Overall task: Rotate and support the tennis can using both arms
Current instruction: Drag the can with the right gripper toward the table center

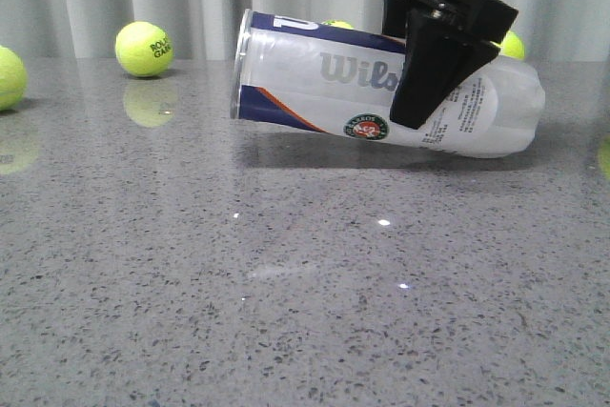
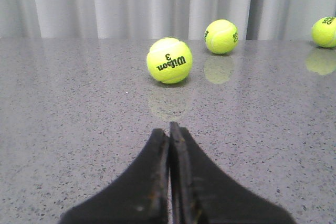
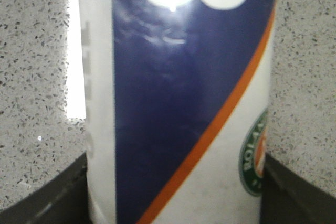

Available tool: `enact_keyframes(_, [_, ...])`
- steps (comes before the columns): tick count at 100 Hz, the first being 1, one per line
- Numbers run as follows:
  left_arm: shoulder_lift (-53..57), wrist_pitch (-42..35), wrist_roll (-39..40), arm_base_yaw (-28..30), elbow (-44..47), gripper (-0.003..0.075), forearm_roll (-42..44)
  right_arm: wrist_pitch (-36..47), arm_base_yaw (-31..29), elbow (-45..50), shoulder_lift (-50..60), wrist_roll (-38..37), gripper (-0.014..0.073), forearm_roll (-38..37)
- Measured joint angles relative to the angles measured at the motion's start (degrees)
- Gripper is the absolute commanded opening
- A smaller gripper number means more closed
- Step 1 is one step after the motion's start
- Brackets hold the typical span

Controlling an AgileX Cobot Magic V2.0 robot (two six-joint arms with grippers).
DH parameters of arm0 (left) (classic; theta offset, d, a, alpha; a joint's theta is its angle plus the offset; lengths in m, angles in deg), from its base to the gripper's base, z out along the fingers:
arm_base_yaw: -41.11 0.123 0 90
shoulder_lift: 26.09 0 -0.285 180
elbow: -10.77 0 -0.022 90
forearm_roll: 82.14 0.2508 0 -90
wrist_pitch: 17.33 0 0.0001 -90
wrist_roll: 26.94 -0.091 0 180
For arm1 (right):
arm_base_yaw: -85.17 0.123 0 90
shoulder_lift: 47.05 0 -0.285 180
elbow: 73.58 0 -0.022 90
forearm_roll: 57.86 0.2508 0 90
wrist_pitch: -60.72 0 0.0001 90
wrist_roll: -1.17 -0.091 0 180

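The tennis can (image 1: pixel 334 78) is a white tube with a navy panel, an orange stripe and a round emblem (image 1: pixel 366 127). It lies nearly level and tilted, its metal-rimmed end (image 1: pixel 242 64) to the left and raised off the table. My right gripper (image 1: pixel 419 107) comes down from above and is shut on the can's right half; one black wedge finger (image 1: pixel 434 69) covers its front. The right wrist view shows the can (image 3: pixel 178 103) filling the gap between both fingers (image 3: pixel 63 198). My left gripper (image 2: pixel 169 129) is shut and empty, low over the table, outside the front view.
Grey speckled table (image 1: pixel 305 312) with a pale curtain behind. Tennis balls lie at the back left (image 1: pixel 144 49), the left edge (image 1: pixel 8 76) and behind the can (image 1: pixel 512 44). Ahead of the left gripper lie three balls, the nearest (image 2: pixel 169 60) marked Wilson 3.
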Motion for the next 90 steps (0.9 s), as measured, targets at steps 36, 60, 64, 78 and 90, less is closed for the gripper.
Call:
enact_keyframes(36, [0.0, 0.0, 0.0, 0.0, 0.0, -0.0021, 0.0, 0.11, 0.0, -0.13, -1.23, 0.0, 0.0273, 0.22])
enact_keyframes(60, [0.0, 0.0, 0.0, 0.0, 0.0, -0.0021, 0.0, 0.11, 0.0, -0.13, -1.41, 0.0, 0.0594, 0.22])
enact_keyframes(64, [0.0, 0.0, 0.0, 0.0, 0.0, -0.0021, 0.0, 0.11, 0.0, -0.13, -1.41, 0.0, 0.0636, 0.22])
enact_keyframes(78, [0.0, 0.0, 0.0, 0.0, 0.0, -0.0021, 0.0, 0.0, 0.0, -0.13, -1.63, 0.0, 0.0667, 0.22])
enact_keyframes(90, [0.0, 0.0, 0.0, 0.0, 0.0, -0.0021, 0.0, 0.0, 0.0, -0.13, -1.63, 0.0, 0.0668, 0.22])
